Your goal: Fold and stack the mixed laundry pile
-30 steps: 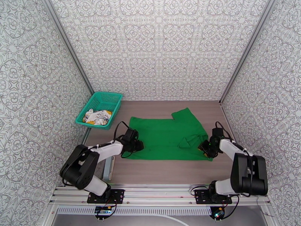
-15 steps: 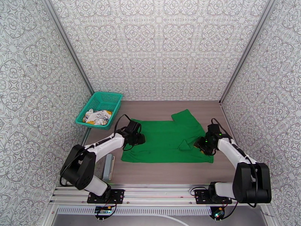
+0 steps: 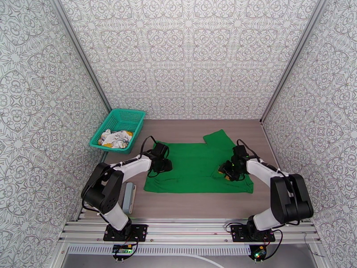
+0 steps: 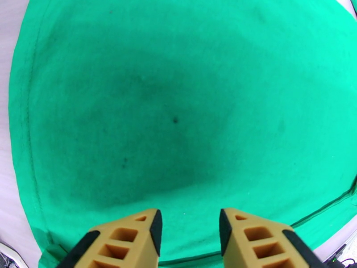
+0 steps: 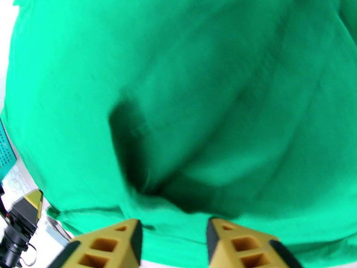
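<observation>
The bright green shirt (image 3: 196, 168) lies spread flat in the middle of the table. My left gripper (image 3: 166, 165) hovers low over its left part; in the left wrist view the fingers (image 4: 151, 228) stand apart over smooth green cloth (image 4: 169, 108), with nothing between them. My right gripper (image 3: 224, 169) sits over the shirt's right part, beside a small raised fold (image 3: 218, 171). In the right wrist view the gripper (image 5: 174, 226) is open just short of that dark crease (image 5: 134, 157). The white printed garment (image 3: 115, 138) lies crumpled in the basket.
The teal mesh basket (image 3: 129, 116) stands at the back left, against the wall. A flat grey object (image 3: 129, 197) lies near the left arm at the table's front left. Patterned walls close in the table on three sides.
My right gripper has moved left from the shirt's right hem onto the cloth beside the fold, and its jaws have narrowed a little. The left gripper has shifted slightly farther back over the shirt.
</observation>
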Robot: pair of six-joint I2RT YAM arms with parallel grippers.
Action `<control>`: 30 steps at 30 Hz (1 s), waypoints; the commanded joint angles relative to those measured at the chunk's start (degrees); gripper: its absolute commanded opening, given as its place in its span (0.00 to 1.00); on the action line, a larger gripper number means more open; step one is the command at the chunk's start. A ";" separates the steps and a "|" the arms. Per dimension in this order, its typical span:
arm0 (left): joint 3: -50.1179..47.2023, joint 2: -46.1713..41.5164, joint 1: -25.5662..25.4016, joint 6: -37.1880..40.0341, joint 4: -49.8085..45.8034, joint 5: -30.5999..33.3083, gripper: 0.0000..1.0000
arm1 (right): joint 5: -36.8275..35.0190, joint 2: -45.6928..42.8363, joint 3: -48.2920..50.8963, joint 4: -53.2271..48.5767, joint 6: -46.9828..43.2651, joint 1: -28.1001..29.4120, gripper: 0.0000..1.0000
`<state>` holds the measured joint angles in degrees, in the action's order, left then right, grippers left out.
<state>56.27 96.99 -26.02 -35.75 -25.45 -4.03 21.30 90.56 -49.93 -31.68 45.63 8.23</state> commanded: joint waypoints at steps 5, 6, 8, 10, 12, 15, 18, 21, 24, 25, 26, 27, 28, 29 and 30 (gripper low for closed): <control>-0.03 -0.14 1.06 1.52 1.06 -1.26 0.41 | 0.41 5.61 -7.14 3.06 0.04 0.30 0.17; 0.06 -0.13 1.06 1.63 1.02 -1.25 0.41 | 0.40 6.29 -8.12 2.90 -0.13 0.30 0.15; 0.25 -0.05 1.21 1.86 1.05 -1.33 0.41 | 0.52 7.78 -9.77 3.01 -0.45 0.30 0.12; 1.20 0.19 1.79 2.70 0.60 -1.50 0.42 | 0.47 9.12 -12.31 1.56 -1.79 0.30 0.12; 3.32 0.46 2.90 3.97 -0.69 -0.96 0.44 | -1.14 10.00 -15.95 -0.48 -3.99 0.04 0.13; 8.04 1.42 5.08 6.19 -2.76 0.81 0.49 | -3.94 12.02 -23.02 -3.91 -9.04 -0.90 0.22; 14.39 4.37 7.12 8.56 -4.85 3.12 0.55 | -8.53 15.84 -30.54 -7.57 -14.23 -1.75 0.31; 21.65 9.17 8.80 10.84 -7.48 5.76 0.60 | -8.60 20.76 -37.05 -9.39 -18.24 -2.59 0.35; 27.76 14.15 10.20 12.35 -9.28 8.74 0.61 | -9.02 24.99 -42.56 -9.98 -21.96 -3.19 0.40; 29.77 15.98 10.82 12.47 -10.01 9.67 0.61 | -9.01 26.33 -44.27 -9.89 -23.37 -3.38 0.43; 31.36 17.45 11.42 12.46 -10.50 10.16 0.61 | -9.34 27.38 -45.80 -10.08 -24.16 -3.55 0.45; 33.05 19.19 12.04 12.49 -11.02 10.36 0.61 | -9.65 28.77 -47.62 -10.36 -25.30 -3.71 0.47; 34.66 20.76 12.66 12.49 -11.56 10.36 0.61 | -9.95 30.19 -49.51 -10.90 -26.35 -3.96 0.49; 36.10 22.18 13.16 12.70 -11.89 10.49 0.61 | -10.16 31.50 -51.34 -11.42 -27.31 -4.22 0.50; 37.14 23.24 13.42 12.88 -11.98 10.62 0.61 | -10.38 32.72 -53.04 -11.99 -28.10 -4.42 0.51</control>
<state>89.80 117.01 -14.04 -24.88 -33.61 4.12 12.97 120.42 -97.86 -40.73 22.85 4.60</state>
